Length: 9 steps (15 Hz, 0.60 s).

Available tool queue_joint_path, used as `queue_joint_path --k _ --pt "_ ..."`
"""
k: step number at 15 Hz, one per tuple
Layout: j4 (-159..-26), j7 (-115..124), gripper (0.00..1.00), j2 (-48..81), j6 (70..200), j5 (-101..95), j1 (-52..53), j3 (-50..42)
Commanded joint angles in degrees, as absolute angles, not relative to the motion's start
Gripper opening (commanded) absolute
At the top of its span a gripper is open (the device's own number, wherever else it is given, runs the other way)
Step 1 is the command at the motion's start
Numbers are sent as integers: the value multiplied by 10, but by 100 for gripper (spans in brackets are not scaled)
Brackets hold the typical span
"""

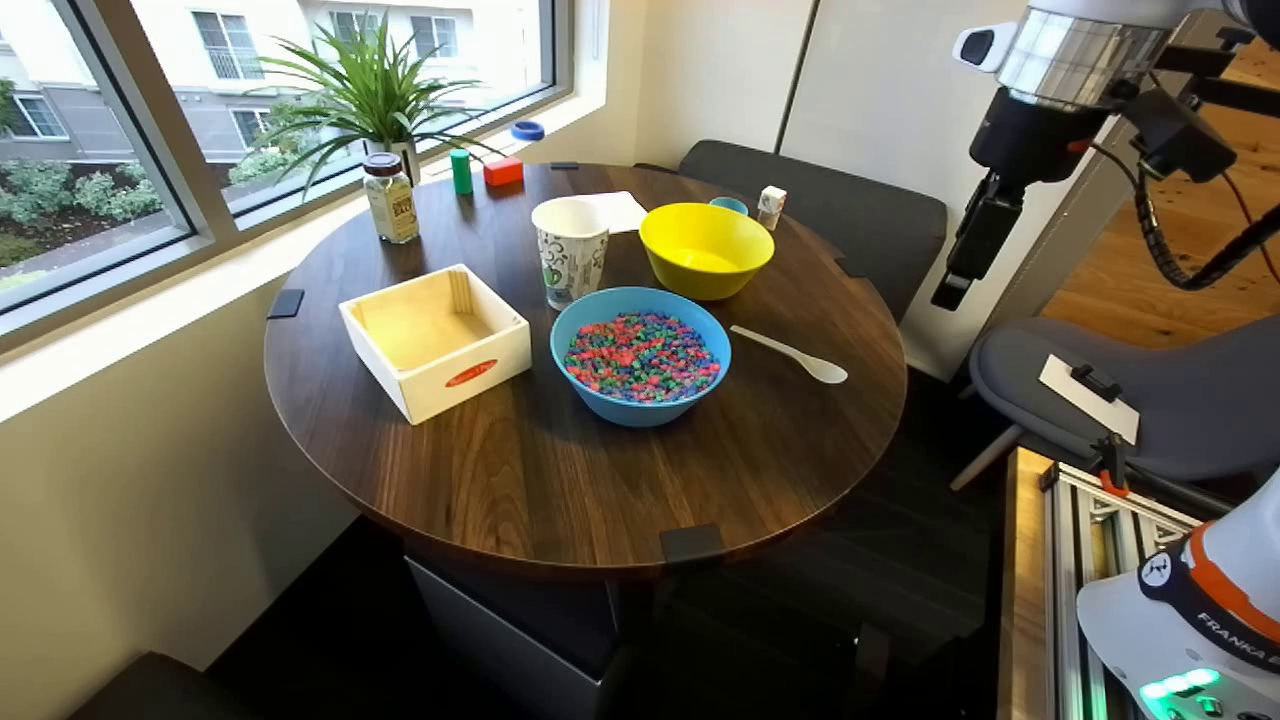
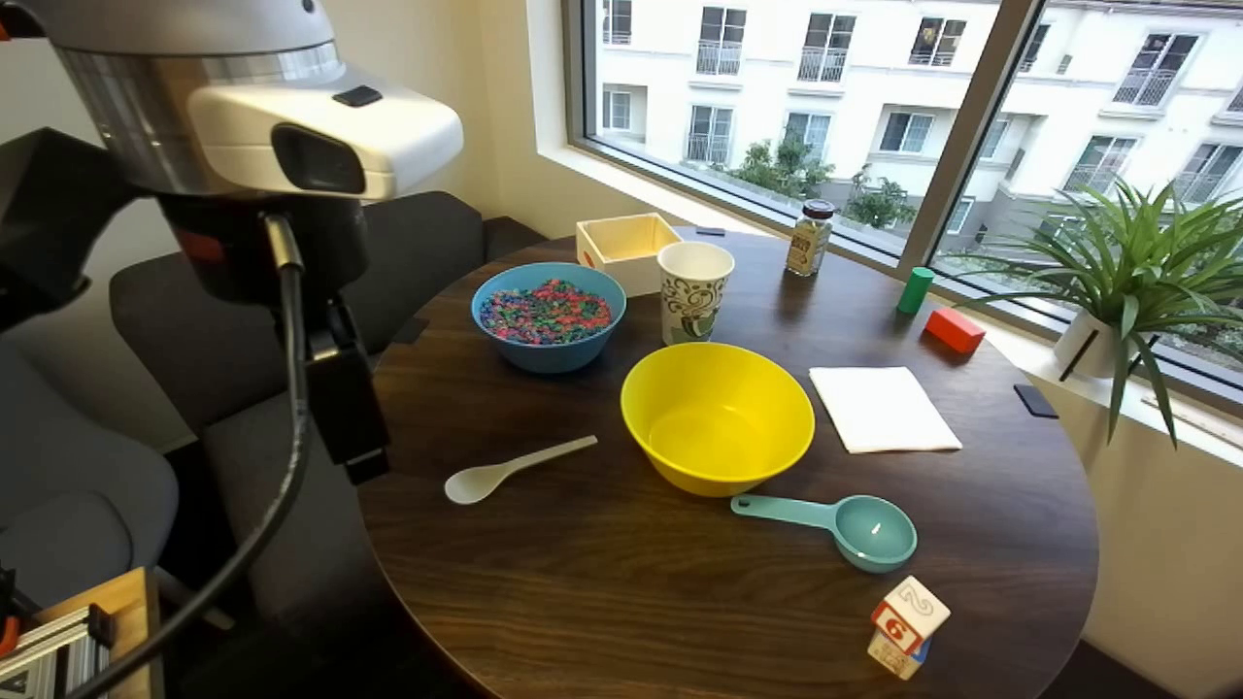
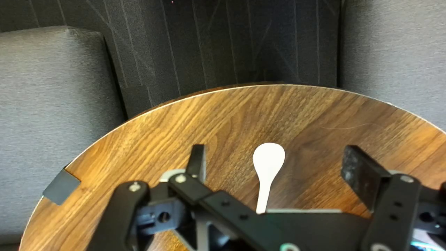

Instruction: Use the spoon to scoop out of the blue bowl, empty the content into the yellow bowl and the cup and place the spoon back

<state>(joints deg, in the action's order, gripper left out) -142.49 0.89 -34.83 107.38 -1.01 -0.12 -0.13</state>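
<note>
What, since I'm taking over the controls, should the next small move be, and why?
Probably ease the gripper down toward the spoon: the jaws stand open, the wrist view frames the spoon between them, and in both exterior views it lies unheld on the table, with the gripper clear of it.

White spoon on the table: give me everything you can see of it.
The spoon is plain off-white, perhaps plastic, with an oval head tapering into a slim, blunt-ended handle. It lies on the brown wood-look table, head toward the table's edge, handle toward the blue bowl and the yellow bowl, touching neither. Its head looks empty; how deep it is, I can't tell. The open end effector is apart from it, so only the table touches it.
</note>
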Motion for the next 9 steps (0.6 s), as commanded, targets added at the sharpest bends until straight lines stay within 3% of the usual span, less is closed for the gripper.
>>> queue_joint_path --k 1,9 --pt "-1424 9 100 -348 1072 -9 -2 0" --pt "-1413 1 100 -274 1221 -16 -22 -22"
